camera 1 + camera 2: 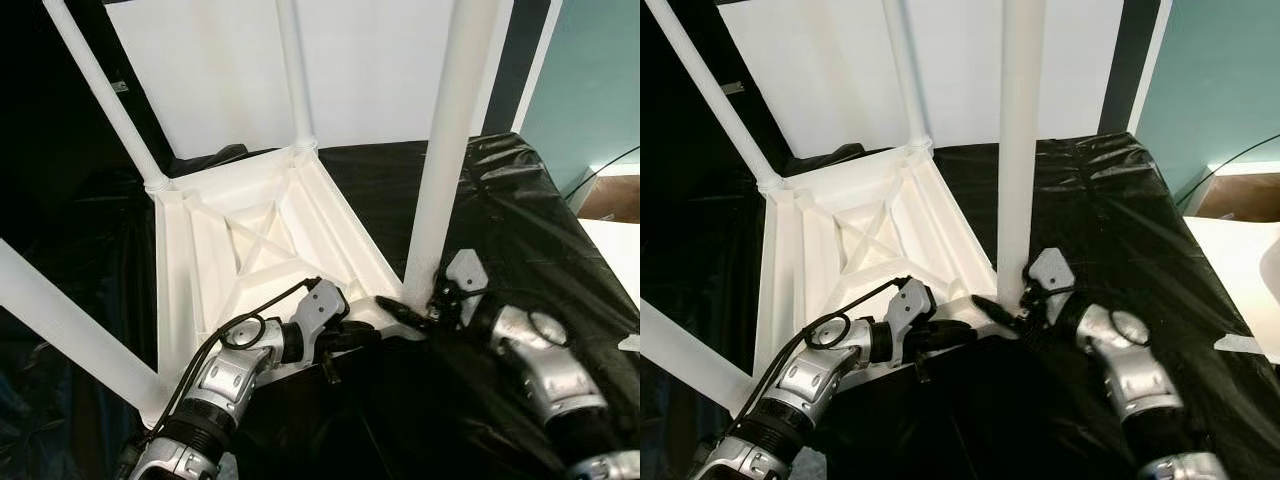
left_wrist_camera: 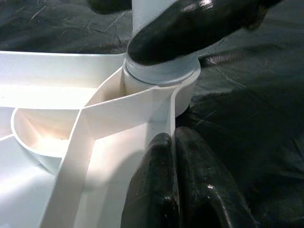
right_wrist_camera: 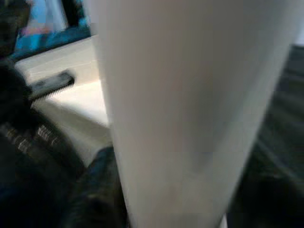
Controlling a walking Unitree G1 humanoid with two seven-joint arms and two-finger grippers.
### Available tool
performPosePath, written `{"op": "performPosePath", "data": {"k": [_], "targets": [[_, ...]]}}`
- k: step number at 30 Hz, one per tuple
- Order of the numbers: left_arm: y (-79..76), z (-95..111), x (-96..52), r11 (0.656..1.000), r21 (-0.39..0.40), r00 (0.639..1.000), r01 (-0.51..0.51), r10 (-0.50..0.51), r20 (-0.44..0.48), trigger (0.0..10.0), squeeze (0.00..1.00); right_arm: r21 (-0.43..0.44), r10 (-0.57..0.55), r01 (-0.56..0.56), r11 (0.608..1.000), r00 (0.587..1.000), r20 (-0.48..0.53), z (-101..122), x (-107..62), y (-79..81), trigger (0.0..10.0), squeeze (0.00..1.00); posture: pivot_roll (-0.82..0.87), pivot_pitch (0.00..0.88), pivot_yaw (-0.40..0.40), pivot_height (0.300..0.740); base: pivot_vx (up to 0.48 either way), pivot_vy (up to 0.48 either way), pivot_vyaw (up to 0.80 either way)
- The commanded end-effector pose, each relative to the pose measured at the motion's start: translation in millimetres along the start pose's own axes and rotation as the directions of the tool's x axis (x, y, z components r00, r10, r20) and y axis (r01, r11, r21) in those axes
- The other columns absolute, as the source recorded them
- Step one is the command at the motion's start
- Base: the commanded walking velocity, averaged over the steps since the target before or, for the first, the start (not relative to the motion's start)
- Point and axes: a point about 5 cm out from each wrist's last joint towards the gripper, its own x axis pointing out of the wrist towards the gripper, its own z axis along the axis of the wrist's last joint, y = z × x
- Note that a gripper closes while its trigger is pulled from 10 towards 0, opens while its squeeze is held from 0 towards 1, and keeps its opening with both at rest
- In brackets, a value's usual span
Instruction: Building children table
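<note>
A crinkled black plastic sheet [image 1: 520, 200] covered the surface all round, shining where the light caught its folds. Behind it stood a white panel [image 1: 380, 70], a teal wall [image 1: 590, 90] rose at the right, and a dark cable [image 1: 605, 165] looped across that corner.

- No text, labels, brand names, numbers or signs can be read in any of the views
- The white plastic table [image 1: 262, 250], lying upside down, shows bare moulded ribs with no lettering that can be made out
- The black sheet [image 1: 520, 220] beneath it carries no print
- The silver arms and black fingers show no markings clear enough to read
- The right wrist view is too blurred to make out any writing
</note>
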Motion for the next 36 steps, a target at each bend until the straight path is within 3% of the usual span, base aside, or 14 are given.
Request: {"op": "performPosePath", "data": {"k": [1, 8, 18, 19, 20, 21, 22, 24, 30, 31, 33, 34, 35, 36], "targets": [[-11.2, -36, -1.7, 0.99, -0.143, 0.997, 0.019, -0.03, -0.07, 10.0, 0.0, 0.018, 0.087, -0.087, 0.996, 0.996, -0.027, -3, 0.6, 3.1, 0.0, 0.0, -0.03, 0.0, 0.05, 0.74, 0.0, 0.0, 0.0], [-12.4, -37, -1.8, 0.989, -0.145, 0.997, 0.017, -0.027, -0.067, 10.0, 0.0, 0.097, 0.119, -0.115, 0.989, 0.992, -0.037, -6, -3.5, -0.1, 0.0, 0.0, -0.02, 0.0, 0.05, 0.74, 0.0, 0.0, 0.0], [-15.7, -39, -1.6, 0.988, -0.154, 0.998, 0.017, -0.027, -0.063, 10.0, 0.0, 0.23, -0.118, 0.097, 0.968, 0.99, 0.081, -8, 23.5, 49.6, 0.0, 0.0, -0.02, 0.0, 0.044, 0.74, 0.0, 0.0, 0.0], [-16.2, -38, -0.8, 0.988, -0.155, 0.998, 0.018, -0.028, -0.061, 10.0, 0.0, 0.249, -0.322, 0.287, 0.925, 0.94, 0.114, -6, 25.3, 44.2, 0.0, 0.0, -0.01, 0.0, 0.04, 0.74, 0.0, 0.0, 0.0], [-16.2, -38, -0.8, 0.988, -0.155, 0.998, 0.018, -0.028, -0.061, 10.0, 0.0, 0.249, -0.322, 0.287, 0.925, 0.94, 0.114, -6, 25.3, 44.2, 0.0, 0.0, -0.01, 0.0, 0.04, 0.74, 0.0, 0.0, 0.0], [-16.3, -38, -0.6, 0.988, -0.156, 0.998, 0.018, -0.027, -0.06, 10.0, 0.0, 0.281, -0.511, 0.464, 0.84, 0.851, 0.123, -4, 21.7, 34.3, 0.0, 0.0, -0.01, 0.0, 0.039, 0.74, 0.0, 0.0, 0.0], [-16.3, -38, -0.6, 0.988, -0.156, 0.998, 0.018, -0.027, -0.06, 10.0, 0.0, 0.281, -0.511, 0.464, 0.84, 0.851, 0.123, -4, 21.7, 34.3, 0.0, 0.0, -0.01, 0.0, 0.039, 0.74, 0.0, 0.0, 0.0], [-16.5, -38, -0.8, 0.988, -0.156, 0.998, 0.016, -0.026, -0.059, 10.0, 0.0, 0.308, -0.658, 0.602, 0.737, 0.743, 0.124, -4, 13.4, 23.5, 0.0, 0.0, -0.01, 0.0, 0.04, 0.74, 0.0, 0.0, 0.0], [-17.5, -39, -1.4, 0.988, -0.157, 0.998, 0.017, -0.027, -0.061, 10.0, 0.0, 0.286, -0.636, 0.586, 0.758, 0.761, 0.126, -4, 12.2, 24.1, 0.0, 0.0, -0.01, 0.0, 0.037, 0.74, 0.0, 0.0, 0.0], [-17.8, -39, -1.3, 0.988, -0.157, 0.998, 0.015, -0.025, -0.061, 10.0, 0.0, 0.272, -0.602, 0.556, 0.785, 0.79, 0.121, -3, 14.2, 26.6, 1.8, 0.0, 0.0, 0.0, 0.032, 0.74, 0.0, 0.0, 0.0], [-18.0, -39, -1.2, 0.988, -0.157, 0.998, 0.015, -0.024, -0.061, 10.0, 0.0, 0.264, -0.578, 0.535, 0.802, 0.808, 0.117, -3, 15.7, 28.4, 1.8, 0.0, 0.0, 0.0, 0.032, 0.74, 0.0, 0.0, 0.0], [-18.3, -39, -0.7, 0.987, -0.158, 0.998, 0.014, -0.024, -0.06, 10.0, 0.0, 0.257, -0.547, 0.51, 0.821, 0.831, 0.101, -5, 17.0, 29.8, 10.0, 0.0, 0.0, 0.0, 0.031, 0.74, 0.0, 0.0, 0.0], [-18.8, -39, -0.4, 0.987, -0.158, 0.998, 0.014, -0.023, -0.059, 10.0, 0.0, 0.257, -0.513, 0.477, 0.841, 0.853, 0.096, -6, 18.1, 31.4, 10.0, 1.0, 0.0, 0.0, 0.03, 0.74, 0.0, 0.0, 0.0], [-18.8, -39, -0.4, 0.987, -0.158, 0.998, 0.014, -0.023, -0.059, 10.0, 0.0, 0.257, -0.513, 0.477, 0.841, 0.853, 0.096, -6, 18.1, 31.4, 10.0, 1.0, 0.0, 0.0, 0.03, 0.74, 0.0, 0.0, 0.0]]}}
